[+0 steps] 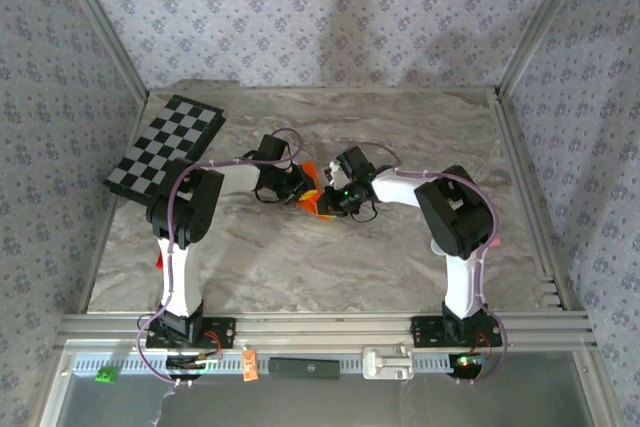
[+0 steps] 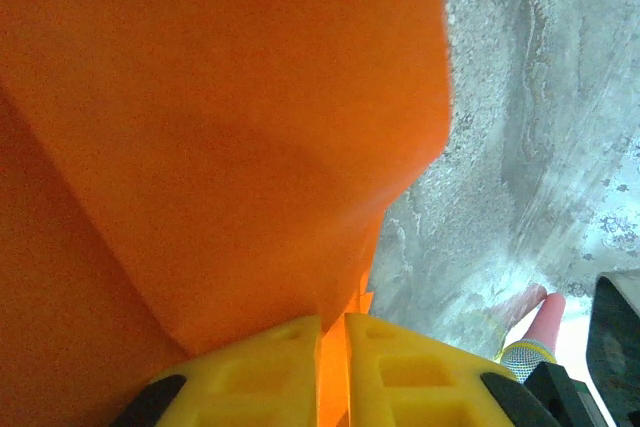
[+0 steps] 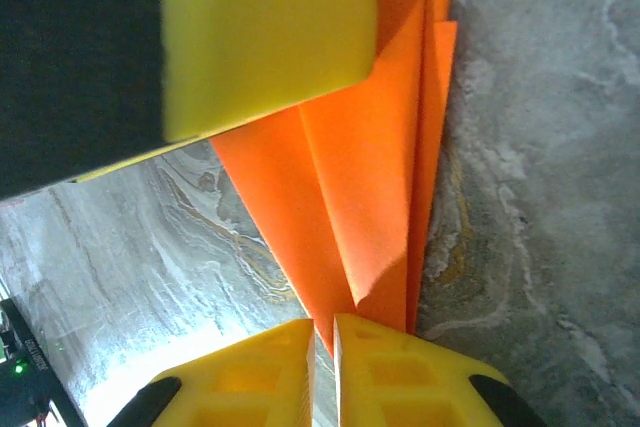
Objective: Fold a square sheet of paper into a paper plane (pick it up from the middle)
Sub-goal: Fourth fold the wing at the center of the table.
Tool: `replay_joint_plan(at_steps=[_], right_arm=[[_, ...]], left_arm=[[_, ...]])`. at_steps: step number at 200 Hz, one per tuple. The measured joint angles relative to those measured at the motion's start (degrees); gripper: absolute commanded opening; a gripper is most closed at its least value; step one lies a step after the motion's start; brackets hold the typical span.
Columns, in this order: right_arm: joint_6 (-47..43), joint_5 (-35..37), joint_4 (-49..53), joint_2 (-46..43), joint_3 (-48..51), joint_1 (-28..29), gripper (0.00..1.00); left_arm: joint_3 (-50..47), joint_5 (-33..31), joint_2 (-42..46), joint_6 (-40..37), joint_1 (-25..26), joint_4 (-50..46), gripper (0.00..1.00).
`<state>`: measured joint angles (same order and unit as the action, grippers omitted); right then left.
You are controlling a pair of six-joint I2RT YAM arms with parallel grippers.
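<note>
The square sheet of paper is bright orange and creased into a narrow pointed paper-plane shape. It is held just above the marble table in my left gripper. My left gripper is shut on it from the left. In the left wrist view the orange paper spreads wide, and it runs down into the thin slit of that gripper. My right gripper is not yet shut on it from the right. In the right wrist view the long folds taper into that gripper. A yellow finger of the left gripper presses the paper's far end.
A black-and-white checkerboard lies at the table's back left corner. The marble table has open room behind and to the right of the arms. Patterned walls and metal posts enclose it, and a metal rail runs along the front.
</note>
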<state>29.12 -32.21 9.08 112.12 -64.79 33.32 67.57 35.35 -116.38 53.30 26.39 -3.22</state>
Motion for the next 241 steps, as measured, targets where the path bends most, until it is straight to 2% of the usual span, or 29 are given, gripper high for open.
replay_joint_plan(at_steps=[85,147,241], right_arm=[[-3.3,0.2,6.2,2.0,-4.0,0.1,0.14],[-9.1,1.2,11.1,2.2,-5.5,0.0,0.14],[-10.7,0.4,11.7,2.2,-5.5,-0.5,0.14]], left_arm=[[0.0,0.9,0.3,0.3,-0.1,0.3,0.20],[2.6,1.5,0.5,-4.0,-0.9,-2.0,0.20],[4.9,1.7,-2.9,-6.8,-1.7,-2.2,0.17]])
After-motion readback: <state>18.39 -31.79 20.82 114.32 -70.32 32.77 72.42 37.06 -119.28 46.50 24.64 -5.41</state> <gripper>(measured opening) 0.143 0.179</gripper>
